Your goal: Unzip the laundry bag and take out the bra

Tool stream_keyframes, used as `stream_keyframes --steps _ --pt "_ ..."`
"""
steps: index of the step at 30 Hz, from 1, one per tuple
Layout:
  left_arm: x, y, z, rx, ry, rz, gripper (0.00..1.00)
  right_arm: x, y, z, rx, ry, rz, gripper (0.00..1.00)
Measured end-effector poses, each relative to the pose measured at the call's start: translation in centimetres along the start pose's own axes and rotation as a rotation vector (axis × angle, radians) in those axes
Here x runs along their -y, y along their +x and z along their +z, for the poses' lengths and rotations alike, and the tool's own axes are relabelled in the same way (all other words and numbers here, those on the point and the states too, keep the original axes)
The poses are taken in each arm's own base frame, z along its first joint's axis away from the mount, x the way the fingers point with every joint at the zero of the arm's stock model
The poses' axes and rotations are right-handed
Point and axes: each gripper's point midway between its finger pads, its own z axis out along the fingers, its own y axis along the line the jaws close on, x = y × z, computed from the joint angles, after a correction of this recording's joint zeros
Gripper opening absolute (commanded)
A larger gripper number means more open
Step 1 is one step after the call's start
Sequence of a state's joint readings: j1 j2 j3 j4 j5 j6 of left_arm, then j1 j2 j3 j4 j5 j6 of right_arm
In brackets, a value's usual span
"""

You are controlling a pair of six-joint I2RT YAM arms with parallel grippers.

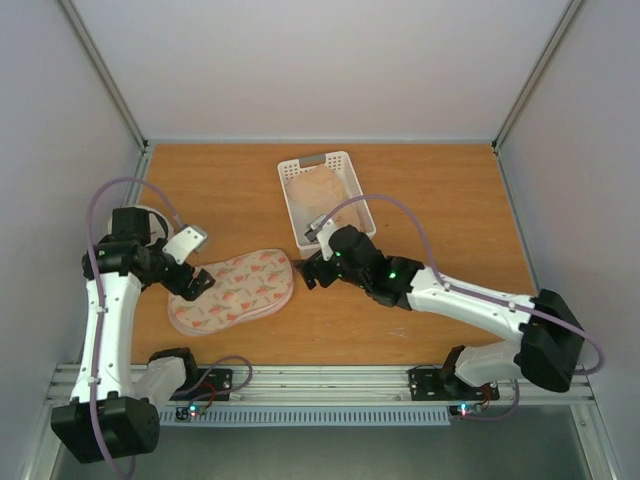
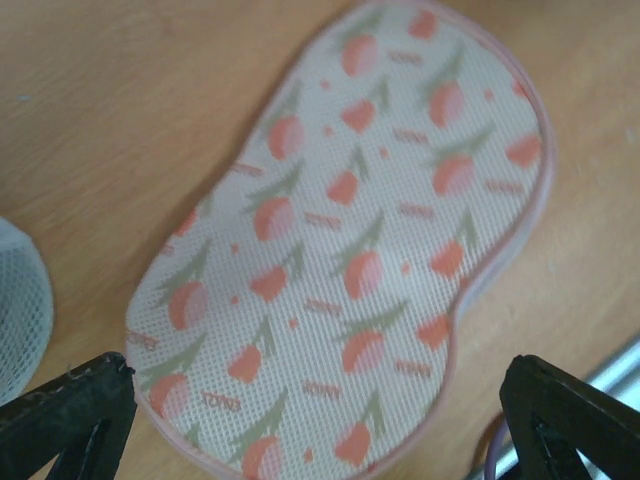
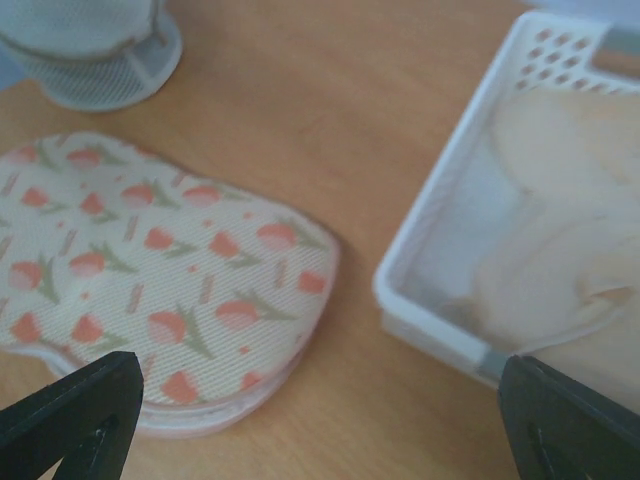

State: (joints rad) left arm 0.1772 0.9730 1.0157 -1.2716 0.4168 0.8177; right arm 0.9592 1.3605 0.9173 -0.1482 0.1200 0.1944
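Observation:
The laundry bag (image 1: pixel 232 290) lies flat on the wooden table, cream mesh with pink-orange tulip marks. It fills the left wrist view (image 2: pixel 360 240) and shows at the left of the right wrist view (image 3: pixel 150 270). The peach-beige bra (image 1: pixel 318 188) lies in the white basket, seen also in the right wrist view (image 3: pixel 560 220). My left gripper (image 1: pixel 192 283) hovers over the bag's left end, open (image 2: pixel 320 430), holding nothing. My right gripper (image 1: pixel 305 270) stands open (image 3: pixel 320 430) over bare table between the bag's right end and the basket.
The white perforated basket (image 1: pixel 292 210) stands behind the bag, its near corner (image 3: pixel 440 310) close to my right gripper. A round white mesh object (image 3: pixel 100 50) sits at the far left, partly hidden by my left arm; its edge (image 2: pixel 20 310) shows beside the bag.

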Motion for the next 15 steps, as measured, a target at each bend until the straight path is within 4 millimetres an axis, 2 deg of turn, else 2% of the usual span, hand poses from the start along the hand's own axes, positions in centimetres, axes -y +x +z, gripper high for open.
stream_keyframes --steps 3,5,9,10,15 --pt "-1.5 -1.3 -0.1 0.055 -0.064 -0.125 0.99 2.0 -1.5 -2.1 0.065 0.075 0.004 0.98" --pt "-2.7 -2.0 -0.2 0.101 -0.117 -0.188 0.99 4.3 -2.1 -3.5 0.1 0.133 0.026 0.98" --pt "-5.0 -3.2 0.3 0.193 -0.205 -0.306 0.99 11.5 -2.7 -6.7 0.17 0.298 0.117 0.98" --pt "-5.5 -3.2 0.6 0.206 -0.219 -0.335 0.99 13.7 -2.6 -7.8 0.194 0.349 0.149 0.98" --pt "-8.8 -2.8 3.3 0.24 -0.301 -0.483 1.0 21.1 -0.8 -13.0 0.3 0.522 0.265 0.98"
